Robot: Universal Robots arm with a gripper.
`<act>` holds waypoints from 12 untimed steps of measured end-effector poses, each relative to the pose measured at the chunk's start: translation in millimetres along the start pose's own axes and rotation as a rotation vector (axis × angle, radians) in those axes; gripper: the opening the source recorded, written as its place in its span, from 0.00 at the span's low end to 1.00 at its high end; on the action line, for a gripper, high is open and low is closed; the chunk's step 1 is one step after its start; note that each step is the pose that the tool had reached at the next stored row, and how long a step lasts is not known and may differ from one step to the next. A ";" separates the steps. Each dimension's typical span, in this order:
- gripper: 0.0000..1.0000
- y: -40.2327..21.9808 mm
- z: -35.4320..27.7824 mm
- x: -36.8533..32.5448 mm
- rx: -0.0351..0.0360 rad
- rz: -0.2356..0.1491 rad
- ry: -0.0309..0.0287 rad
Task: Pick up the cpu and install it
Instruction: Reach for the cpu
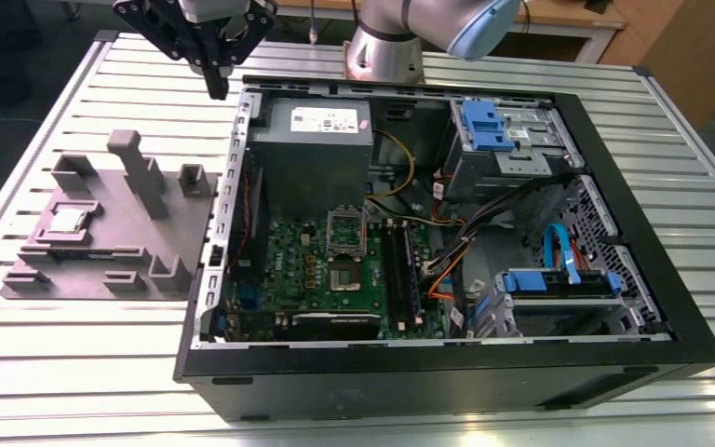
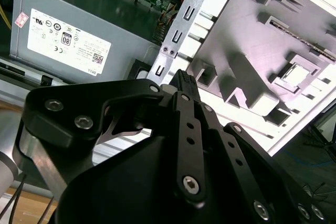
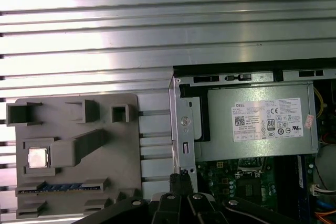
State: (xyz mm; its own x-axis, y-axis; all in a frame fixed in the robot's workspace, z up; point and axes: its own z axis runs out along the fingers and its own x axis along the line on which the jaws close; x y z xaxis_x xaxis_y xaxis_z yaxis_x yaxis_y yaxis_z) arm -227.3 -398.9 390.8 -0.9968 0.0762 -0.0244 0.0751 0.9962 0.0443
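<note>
The cpu [image 1: 68, 219] is a small silver square lying in a recess of the grey block tray [image 1: 146, 247], at the exterior view's left. Both wrist views show the cpu [image 3: 38, 157] [image 2: 296, 72] in the tray [image 3: 121, 145]. My gripper [image 1: 217, 88] hangs high over the table beside the far left corner of the open computer case [image 1: 457, 368], well away from the cpu. Its black fingers [image 2: 184, 85] meet at the tips and nothing is between them. The green motherboard [image 1: 314, 279] lies inside the case with its socket [image 1: 347, 270] near the middle.
A grey power supply [image 1: 314, 140] fills the case's far left corner. Blue drive brackets [image 1: 488, 126] and loose cables [image 1: 457, 247] sit on the case's right side. Bare slatted metal table [image 1: 109, 354] surrounds the tray and case. The arm's base [image 1: 383, 47] stands behind the case.
</note>
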 end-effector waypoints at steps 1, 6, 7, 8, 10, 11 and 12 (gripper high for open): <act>0.10 0.0 0.0 0.0 0.0000 0.000 0.0000; 0.10 -0.3 -0.1 3.5 -0.0001 0.000 0.0000; 0.10 -0.3 -0.1 4.0 0.0000 0.000 0.0000; 0.10 -0.3 -0.1 4.4 0.0000 0.000 0.0000; 0.10 -0.4 -0.1 5.3 -0.0001 0.000 0.0000; 0.10 -0.4 -0.1 5.7 0.0000 0.000 0.0000; 0.10 -0.5 -0.1 6.2 -0.0001 0.000 0.0000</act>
State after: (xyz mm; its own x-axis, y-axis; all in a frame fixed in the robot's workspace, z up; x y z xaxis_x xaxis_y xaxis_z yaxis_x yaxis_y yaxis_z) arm -233.4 -398.9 390.8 -0.9968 0.0762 -0.0244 0.0751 0.9962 0.0444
